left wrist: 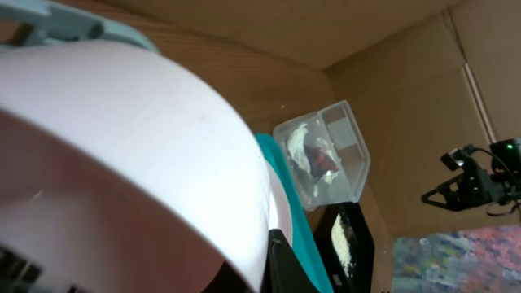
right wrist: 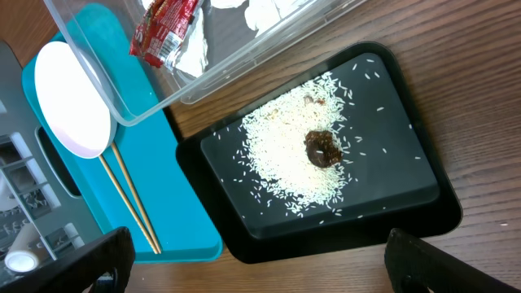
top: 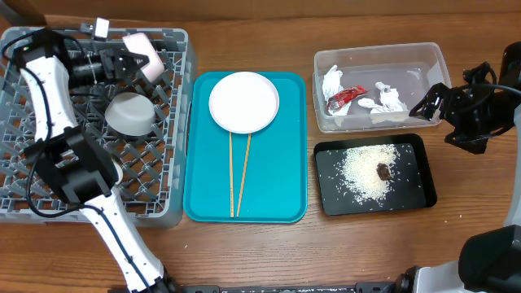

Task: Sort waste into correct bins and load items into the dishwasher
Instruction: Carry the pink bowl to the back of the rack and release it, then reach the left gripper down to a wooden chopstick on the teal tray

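Note:
My left gripper (top: 133,62) is shut on the small pink bowl (top: 143,49), held tilted, over the back of the grey dish rack (top: 167,175). The pink bowl fills about the left half of the left wrist view (left wrist: 138,155). The grey bowl (top: 130,114) lies in the rack. The round white plate (top: 244,102) and two chopsticks (top: 236,175) lie on the teal tray. The clear tub (top: 423,57) holds napkins (top: 389,102) and the red-and-silver wrapper (top: 345,96). The black tray (top: 415,195) holds rice (top: 362,169) and a brown lump (top: 383,170). My right gripper (top: 434,99) is open and empty by the tub's right end.
The teal serving tray (top: 285,203) sits between the rack and the bins. My left arm's links lie across the rack's left side. A small white round thing, perhaps the cup, shows in the rack in the right wrist view (right wrist: 16,260). A cardboard wall stands behind.

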You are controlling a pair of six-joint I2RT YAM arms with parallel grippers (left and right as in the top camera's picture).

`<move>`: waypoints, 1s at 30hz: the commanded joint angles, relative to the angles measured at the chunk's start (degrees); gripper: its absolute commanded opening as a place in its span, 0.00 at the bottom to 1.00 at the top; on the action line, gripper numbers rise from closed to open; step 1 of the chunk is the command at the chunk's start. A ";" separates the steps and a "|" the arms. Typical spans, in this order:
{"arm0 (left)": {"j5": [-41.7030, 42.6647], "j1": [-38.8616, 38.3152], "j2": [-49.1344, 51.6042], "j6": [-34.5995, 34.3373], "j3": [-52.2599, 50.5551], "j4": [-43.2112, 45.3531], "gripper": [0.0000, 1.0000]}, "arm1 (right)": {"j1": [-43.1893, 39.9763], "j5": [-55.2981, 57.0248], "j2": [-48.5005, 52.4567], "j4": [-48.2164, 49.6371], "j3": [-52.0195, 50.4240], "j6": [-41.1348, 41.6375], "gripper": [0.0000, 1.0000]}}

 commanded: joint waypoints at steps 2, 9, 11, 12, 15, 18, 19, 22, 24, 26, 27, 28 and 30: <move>-7.85 1.86 0.55 0.39 0.26 -1.36 0.21 | 0.04 0.31 -0.50 0.13 1.09 0.02 1.00; -7.76 4.68 0.50 -3.74 0.28 -2.82 0.94 | 0.04 0.33 -0.50 0.13 1.09 0.00 1.00; -7.74 5.53 0.39 -3.74 0.28 -3.65 1.00 | 0.04 0.35 -0.50 0.11 1.09 -0.02 1.00; -7.74 6.08 0.26 -3.74 0.31 -4.24 1.00 | 0.04 0.46 -0.50 0.11 1.09 0.00 1.00; -7.74 7.67 -0.35 -3.72 0.46 -5.88 1.00 | 0.04 1.49 -0.50 0.11 1.09 0.00 1.00; -7.69 9.25 -1.55 -3.74 0.57 -7.04 1.00 | 0.04 1.79 -0.50 0.07 1.09 0.00 1.00; -7.67 9.66 -1.99 -3.76 0.57 -7.19 1.00 | 0.04 1.79 -0.50 0.07 1.09 0.00 1.00; -7.63 10.95 -4.42 -4.57 0.57 -8.02 1.00 | 0.04 1.79 -0.50 0.07 1.09 0.00 1.00; -7.74 11.34 -6.34 -4.57 0.57 -8.57 1.00 | 0.04 1.79 -0.50 0.09 1.09 0.00 1.00; -7.87 11.34 -8.72 -4.57 0.57 -9.18 1.00 | 0.04 1.79 -0.50 0.07 1.09 0.02 1.00; -8.00 11.32 -9.86 -4.57 0.57 -9.55 1.00 | 0.04 1.79 -0.50 0.09 1.09 0.02 1.00; -7.98 11.10 -11.06 -4.57 0.57 -9.97 1.00 | 0.04 1.79 -0.50 0.09 1.09 0.02 1.00; -8.24 10.36 -13.55 -4.63 0.57 -10.95 1.00 | 0.04 1.77 -0.50 0.09 1.09 0.02 1.00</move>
